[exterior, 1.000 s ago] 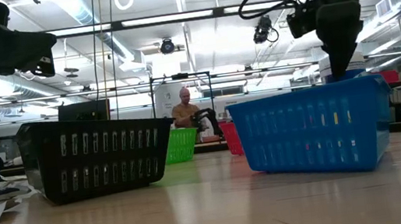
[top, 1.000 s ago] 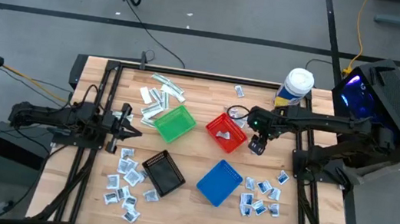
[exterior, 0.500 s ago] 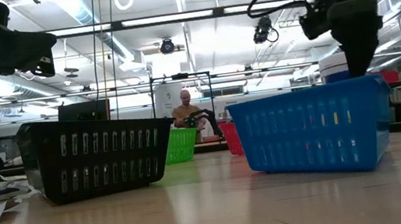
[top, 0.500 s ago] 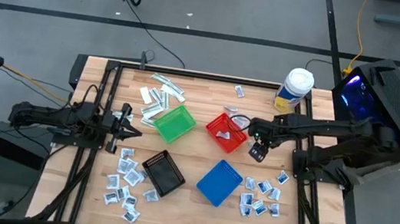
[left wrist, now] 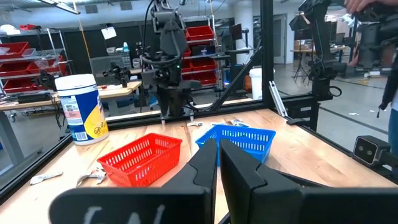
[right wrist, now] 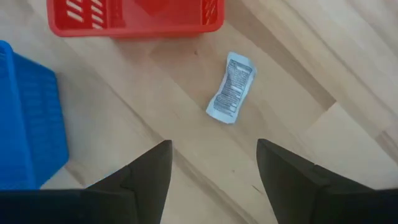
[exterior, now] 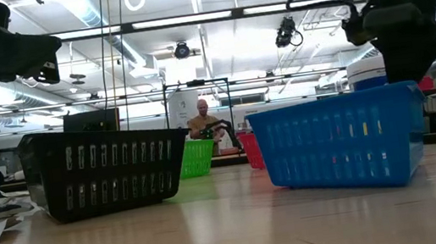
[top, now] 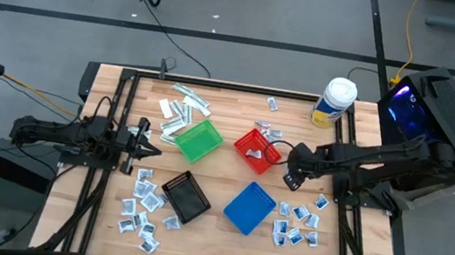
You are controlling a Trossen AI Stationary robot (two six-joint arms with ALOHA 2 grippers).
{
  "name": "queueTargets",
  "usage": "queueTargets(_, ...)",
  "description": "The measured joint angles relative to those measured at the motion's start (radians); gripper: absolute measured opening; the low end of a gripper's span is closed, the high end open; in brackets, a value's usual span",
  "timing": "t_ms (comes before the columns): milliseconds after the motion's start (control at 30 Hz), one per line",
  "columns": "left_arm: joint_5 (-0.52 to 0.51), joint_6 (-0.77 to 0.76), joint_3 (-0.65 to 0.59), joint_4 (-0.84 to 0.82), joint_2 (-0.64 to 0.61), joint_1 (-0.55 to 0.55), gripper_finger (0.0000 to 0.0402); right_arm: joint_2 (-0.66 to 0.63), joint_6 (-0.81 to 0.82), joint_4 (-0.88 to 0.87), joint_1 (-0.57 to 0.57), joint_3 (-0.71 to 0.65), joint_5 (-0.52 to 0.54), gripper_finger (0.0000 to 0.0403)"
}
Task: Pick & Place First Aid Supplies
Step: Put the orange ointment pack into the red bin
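**Q:** Where are your hands?

**A:** My right hand (top: pixel 290 181) is near the middle of the high view, just right of the red basket (top: pixel 257 150) and above the blue basket (top: pixel 249 208). Fingers apart, nothing between them. My left hand (top: pixel 139 142) waits at the left side of the worktop (top: pixel 220 184), fingers together, empty.

**Q:** The target?

**A:** One small white packet (right wrist: pixel 231 87) lies flat on bare wood, upper centre of the right wrist view, beyond my open fingers and just clear of the red basket's corner. More packets lie in a cluster (top: pixel 299 221) at lower right of the high view.

**Q:** Handling?

**A:** My guess: very light, thin, limp, probably slick wrapper. It lies flush with the wood, so there's little edge to catch. I'd pinch across the narrow width near the middle, fingertips pressed to the worktop. It may skate away or fold as the fingers close.
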Motion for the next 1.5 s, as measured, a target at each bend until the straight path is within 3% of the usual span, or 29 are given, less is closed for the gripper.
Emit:
queueTargets(267, 0.0, 0.0, 0.0, 0.0, 0.0, 0.0, 0.0025, 0.043, 0.054, 0.025, 0.006, -0.007, 0.108, 0.0235)
queueTargets(700, 0.0, 0.0, 0.0, 0.0, 0.0, 0.0, 0.0025, 0.155, 0.154, 0.123, 0.059, -0.006, 0.114, 0.0235)
queueTargets(900, 0.0, 0.0, 0.0, 0.0, 0.0, 0.0, 0.0025, 0.168, 0.193, 0.132, 0.083, -0.012, 0.185, 0.0235)
queueTargets(1500, 0.0, 0.0, 0.0, 0.0, 0.0, 0.0, 0.0025, 0.165, 0.277, 0.396, 0.133, -0.215, 0.263, 0.0247)
